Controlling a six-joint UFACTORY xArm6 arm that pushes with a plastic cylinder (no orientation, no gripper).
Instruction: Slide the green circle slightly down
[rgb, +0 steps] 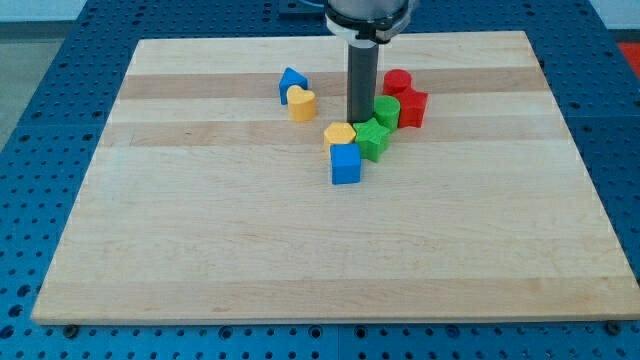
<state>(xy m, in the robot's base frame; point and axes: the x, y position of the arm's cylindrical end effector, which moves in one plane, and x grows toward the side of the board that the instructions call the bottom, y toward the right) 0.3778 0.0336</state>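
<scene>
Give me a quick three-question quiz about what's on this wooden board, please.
1. True or false: my tip rests among the blocks, just left of the green circle.
2. How many yellow blocks are on the wooden board?
3. Which block lies nearest the view's bottom? A) blue cube B) red circle C) green star

Key: 1 true; 2 two, the yellow heart and the yellow block; 3 A.
</scene>
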